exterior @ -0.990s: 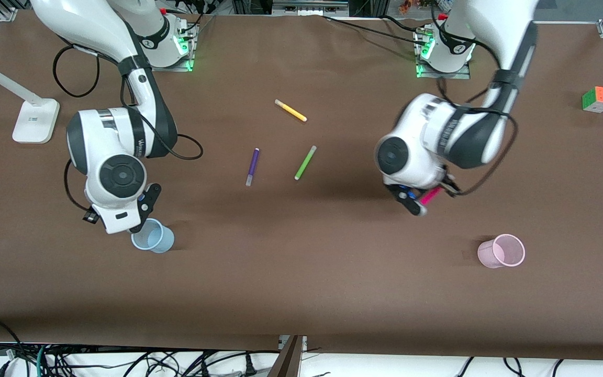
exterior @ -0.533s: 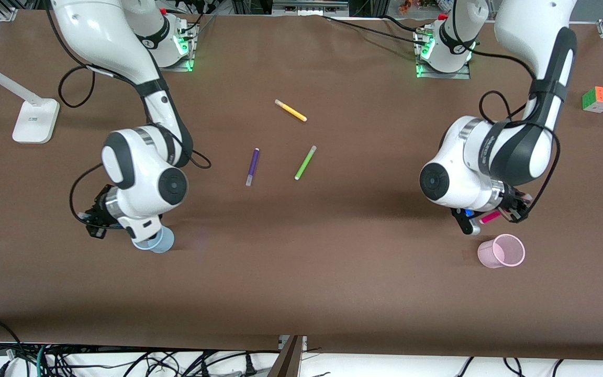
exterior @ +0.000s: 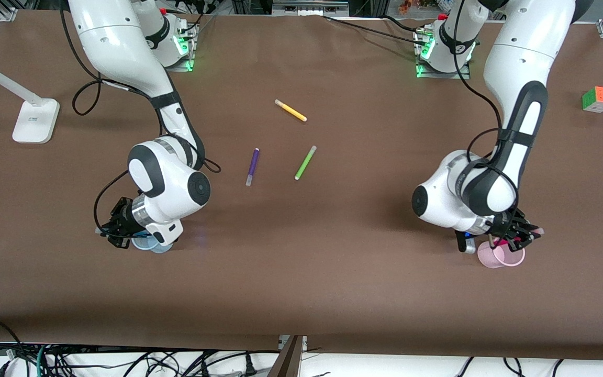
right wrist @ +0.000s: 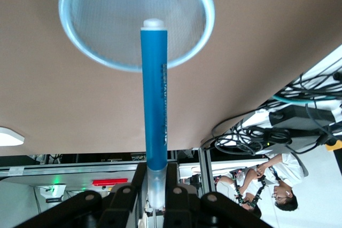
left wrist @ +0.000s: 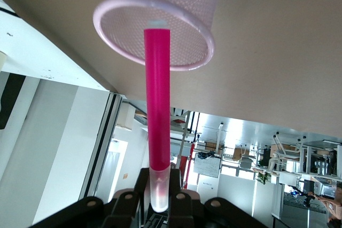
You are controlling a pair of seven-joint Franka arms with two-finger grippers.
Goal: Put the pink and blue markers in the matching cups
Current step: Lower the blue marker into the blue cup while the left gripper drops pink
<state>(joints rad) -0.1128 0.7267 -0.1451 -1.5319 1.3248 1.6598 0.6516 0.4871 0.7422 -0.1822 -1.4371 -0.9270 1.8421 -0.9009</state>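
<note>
Front view: the left gripper (exterior: 511, 242) hangs over the pink cup (exterior: 505, 257) at the left arm's end of the counter (exterior: 333, 272), and the right gripper (exterior: 123, 235) hangs over the blue cup (exterior: 156, 246) at the right arm's end. The purple pen (exterior: 252, 166), green pen (exterior: 305, 163) and yellow pen (exterior: 290, 110) lie mid-counter, farther from the camera.

Left wrist view: jaws clamped on the pale cap of the pink marker (left wrist: 158, 110), its long axis pointing straight into the pink cup's mouth (left wrist: 155, 36).

Right wrist view: jaws clamped on the blue marker (right wrist: 154, 105), its tip lined up with the blue cup's opening (right wrist: 136, 20). Each looks ready to lower and release.
</note>
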